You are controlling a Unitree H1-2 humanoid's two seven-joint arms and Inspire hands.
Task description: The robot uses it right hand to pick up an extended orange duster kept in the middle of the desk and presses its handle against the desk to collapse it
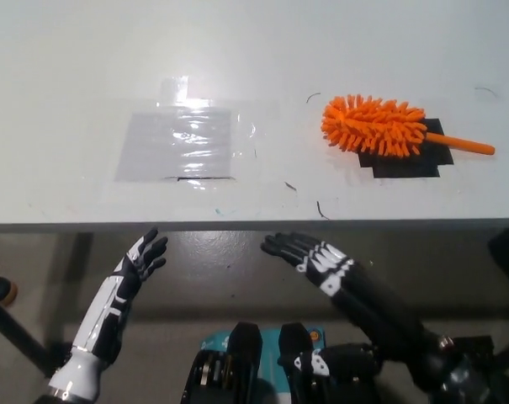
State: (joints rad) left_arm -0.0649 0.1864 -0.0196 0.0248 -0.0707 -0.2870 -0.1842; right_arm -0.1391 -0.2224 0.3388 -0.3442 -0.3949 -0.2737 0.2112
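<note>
Right hand (317, 257), the black one, is held in front of the desk's front edge, higher than the top, well apart from anything on top; its fingers are spread and it grasps nothing. Its arm runs down toward the lower right of the head view. Opposite it, the white left hand (140, 261) rests at the lower left, also in front of the desk edge and above table height, fingers apart and empty.

That white desk is by far the largest thing in view. Taped flat on it, left of centre, is a clear plastic sheet (178, 143); what it is there for cannot be told. To the right lies a patch of black tape (401, 164), which looks like a placement marker, since the orange duster (376, 126) lies right across it. The fluffy head covers the patch's left part, and the thin orange handle (464, 145) sticks out to the right past the tape, flat on the surface. The handle shows only a short way past the head, so the duster looks more collapsed than extended, though its inner part is hidden beneath the fluff.

As things lie, nothing holds the duster, so either the pressing is finished or the pickup has yet to begin; a fresh grasp would need the right hand to move forward over the desk and down.
</note>
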